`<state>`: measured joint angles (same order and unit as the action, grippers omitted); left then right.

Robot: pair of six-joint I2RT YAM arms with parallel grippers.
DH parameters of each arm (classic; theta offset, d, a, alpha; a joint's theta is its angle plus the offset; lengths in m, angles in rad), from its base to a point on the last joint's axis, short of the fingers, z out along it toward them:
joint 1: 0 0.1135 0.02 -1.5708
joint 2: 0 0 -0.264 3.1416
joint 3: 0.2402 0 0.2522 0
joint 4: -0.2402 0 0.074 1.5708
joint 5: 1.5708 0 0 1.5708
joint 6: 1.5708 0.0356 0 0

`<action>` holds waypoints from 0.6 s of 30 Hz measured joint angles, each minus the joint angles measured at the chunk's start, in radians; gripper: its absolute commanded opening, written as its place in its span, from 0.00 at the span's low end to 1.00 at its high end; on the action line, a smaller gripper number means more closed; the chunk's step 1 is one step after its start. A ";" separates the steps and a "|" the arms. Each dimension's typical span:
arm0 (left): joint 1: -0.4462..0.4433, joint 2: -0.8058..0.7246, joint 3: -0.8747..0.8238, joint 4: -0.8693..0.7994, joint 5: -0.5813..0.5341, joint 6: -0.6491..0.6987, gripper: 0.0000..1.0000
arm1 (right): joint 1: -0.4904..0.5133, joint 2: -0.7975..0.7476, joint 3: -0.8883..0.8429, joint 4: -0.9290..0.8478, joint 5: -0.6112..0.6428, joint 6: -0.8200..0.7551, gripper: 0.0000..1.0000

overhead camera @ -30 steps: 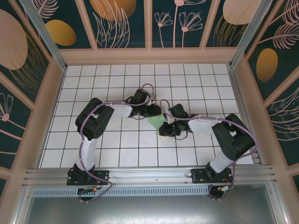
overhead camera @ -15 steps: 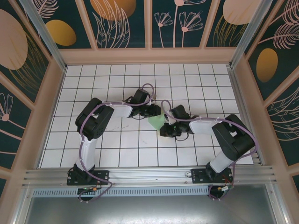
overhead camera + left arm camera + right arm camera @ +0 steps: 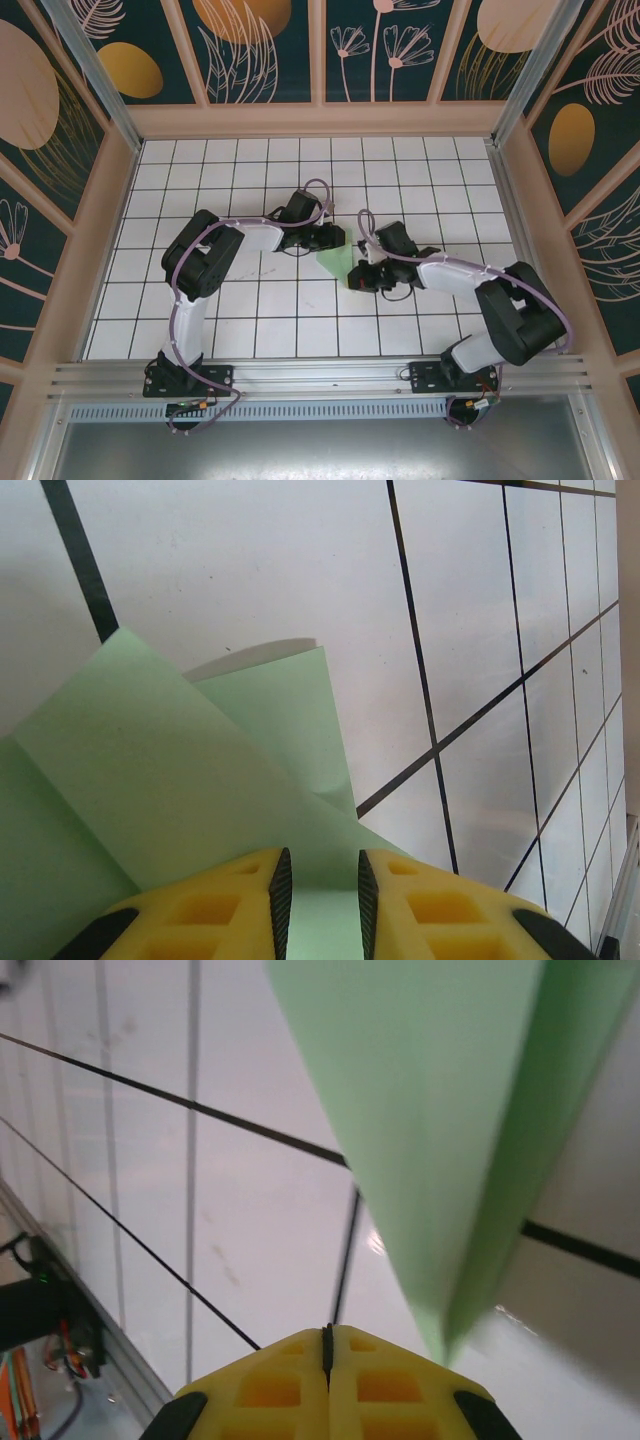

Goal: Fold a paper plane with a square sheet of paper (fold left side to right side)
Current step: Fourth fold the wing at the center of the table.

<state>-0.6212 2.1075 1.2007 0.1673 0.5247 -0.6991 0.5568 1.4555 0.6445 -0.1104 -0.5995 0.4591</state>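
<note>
Paper (image 3: pixel 335 263): 1 creased green sheet

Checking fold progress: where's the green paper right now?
Mid-table in the top view, the green paper lies between the left gripper and the right gripper, close to both.

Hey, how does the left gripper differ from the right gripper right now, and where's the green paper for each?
The left gripper has its jaws slightly apart, while the right gripper is fully shut. The green paper shows in the left gripper's gap, but its tip sits beside the right gripper, not inside it. Both are yellow-tipped and close to the paper.
</note>
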 measured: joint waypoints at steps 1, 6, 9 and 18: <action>0.000 0.000 0.000 0.000 0.000 0.000 0.29 | 0.000 0.001 0.010 0.007 0.000 0.003 0.00; 0.000 0.000 0.000 0.000 -0.001 0.000 0.29 | -0.023 0.073 0.055 0.032 0.022 0.023 0.00; 0.000 0.000 0.000 0.000 -0.001 0.000 0.29 | -0.026 0.130 0.080 0.032 0.052 0.026 0.00; 0.000 0.000 0.000 0.000 -0.002 0.000 0.29 | -0.024 0.187 0.091 0.011 0.115 0.013 0.00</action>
<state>-0.6212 2.1075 1.2011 0.1673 0.5232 -0.6991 0.5331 1.6421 0.7353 -0.0998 -0.4843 0.4717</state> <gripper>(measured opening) 0.287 0.064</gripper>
